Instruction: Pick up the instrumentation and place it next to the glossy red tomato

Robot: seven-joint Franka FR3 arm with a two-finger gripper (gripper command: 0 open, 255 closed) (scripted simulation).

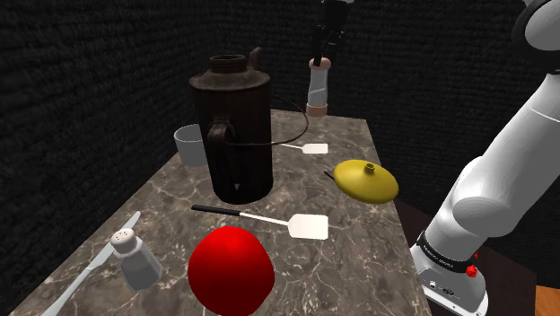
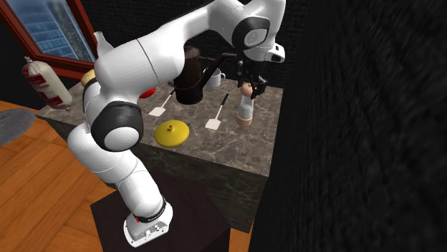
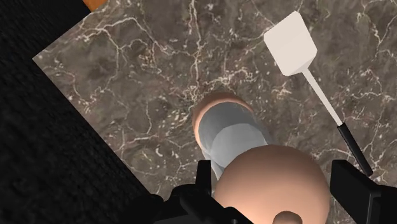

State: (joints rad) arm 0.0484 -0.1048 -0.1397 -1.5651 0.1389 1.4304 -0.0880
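The instrumentation (image 1: 318, 90) (image 2: 245, 109) (image 3: 229, 137) is a grey upright cylinder with a tan base and a rounded tan top. It stands at the far end of the marble table (image 1: 359, 269), near the dark wall. My black gripper (image 1: 321, 54) (image 2: 250, 87) (image 3: 273, 184) hangs right over it, open, one finger on each side of the tan top; I see no clasp. The glossy red tomato (image 1: 231, 271) (image 2: 148, 92) sits at the near end in the shoulder view, far from the cylinder.
A tall dark pot (image 1: 231, 135) and a white cup (image 1: 191, 144) stand mid-table. Two white spatulas (image 1: 305, 226) (image 1: 314, 148), a yellow lid (image 1: 365, 179), a shaker (image 1: 135, 256) and a knife (image 1: 90, 269) lie around. One spatula (image 3: 294, 44) lies close beside the cylinder.
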